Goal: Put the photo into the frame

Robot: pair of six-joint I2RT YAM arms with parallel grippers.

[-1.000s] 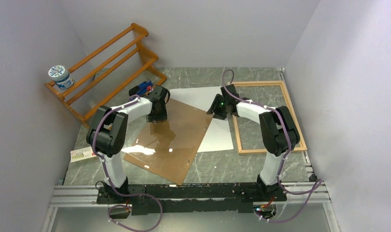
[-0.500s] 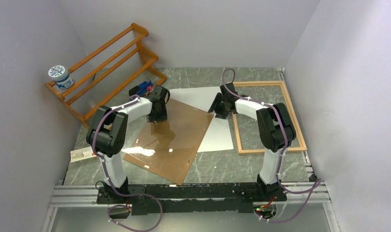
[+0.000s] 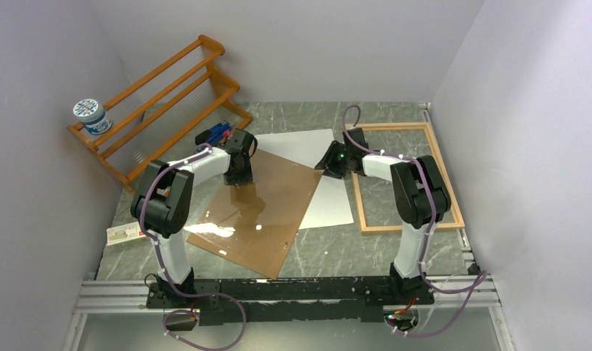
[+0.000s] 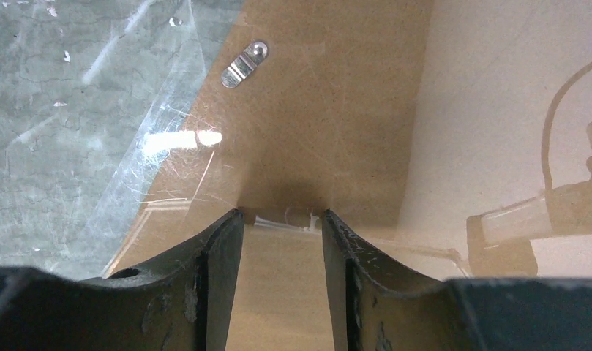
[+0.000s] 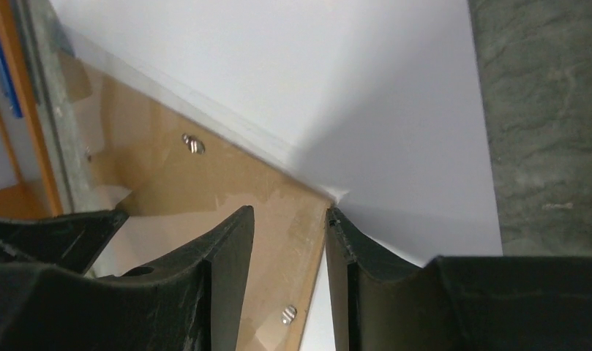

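The photo (image 3: 334,208) lies white back up at mid-table, its left part under a brown backing board (image 3: 260,216). A clear pane lies on the board. The light-wood frame (image 3: 360,208) lies flat at the right with nothing inside it. My left gripper (image 3: 235,180) is open, tips down on the pane and board (image 4: 336,110) near the board's far-left edge; it shows in the left wrist view (image 4: 282,216). My right gripper (image 3: 329,165) is open, with its jaws on either side of the board's far-right corner (image 5: 278,197) where it overlaps the photo (image 5: 366,95). The gripper shows in the right wrist view (image 5: 289,212).
An orange-brown slatted rack (image 3: 165,99) stands at the back left with a blue-and-white tub (image 3: 90,115) on its end. A blue item (image 3: 218,133) lies by the rack's foot. A small flat box (image 3: 124,234) lies at the table's left edge. Walls close in left, back and right.
My right arm has shifted slightly, its gripper staying by the board's far-right corner. The left arm, board, photo and frame have not moved.
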